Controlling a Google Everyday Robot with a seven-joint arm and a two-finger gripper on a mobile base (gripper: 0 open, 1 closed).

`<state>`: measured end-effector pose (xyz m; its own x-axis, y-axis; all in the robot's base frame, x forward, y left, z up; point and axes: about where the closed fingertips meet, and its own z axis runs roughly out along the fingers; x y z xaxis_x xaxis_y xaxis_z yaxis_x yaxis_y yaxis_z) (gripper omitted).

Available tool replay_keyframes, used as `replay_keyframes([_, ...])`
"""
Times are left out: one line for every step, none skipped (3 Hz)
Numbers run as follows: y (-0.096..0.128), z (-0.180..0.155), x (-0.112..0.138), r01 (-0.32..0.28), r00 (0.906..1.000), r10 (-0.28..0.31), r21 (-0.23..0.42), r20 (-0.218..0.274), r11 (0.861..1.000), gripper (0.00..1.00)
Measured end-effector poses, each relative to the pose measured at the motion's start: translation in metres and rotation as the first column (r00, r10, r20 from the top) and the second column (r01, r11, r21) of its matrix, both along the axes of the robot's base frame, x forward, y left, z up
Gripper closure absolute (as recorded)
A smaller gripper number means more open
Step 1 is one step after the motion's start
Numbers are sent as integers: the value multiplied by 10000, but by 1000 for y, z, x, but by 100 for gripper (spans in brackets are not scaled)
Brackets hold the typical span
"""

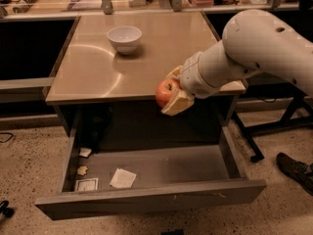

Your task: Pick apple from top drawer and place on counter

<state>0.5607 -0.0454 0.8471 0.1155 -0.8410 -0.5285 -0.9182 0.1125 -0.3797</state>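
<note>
At the gripper (172, 90): shut down onto the apple (165, 92), one pale finger (179, 103) under and beside it, the other tucked behind its top, no gap showing between pads and fruit. Hangs in the air with that load, level with the front edge of the counter (93, 75) and just in front of it, over the open top drawer (156, 199). Apple round, red-orange, bare side turned left and toward the camera; no long axis to speak of, and cannot tell which way the stem points. Directly behind the gripper, the thick white arm (254, 48), running up and to the right and covering part of the counter's right edge. Beyond and to the left of the gripper, well apart, a white bowl (124, 37) sitting upright on the tan top; between bowl and gripper only bare glossy surface. Below and to the left, on the drawer floor, paper scraps (122, 178) near the front panel's left end, not under the apple. Further behind, past the counter's far edge, a cluttered workbench (73, 4). Low to the right, on the speckled floor, a dark shoe (296, 168).
</note>
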Motion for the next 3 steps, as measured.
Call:
replay_keyframes([0, 0, 0, 0, 10000, 0, 1, 1, 10000, 100])
replay_keyframes([8, 10, 21, 3, 9997, -7, 140, 235, 9999, 100])
replay_keyframes([18, 16, 49, -54, 9994, 42, 376, 332, 9993, 100])
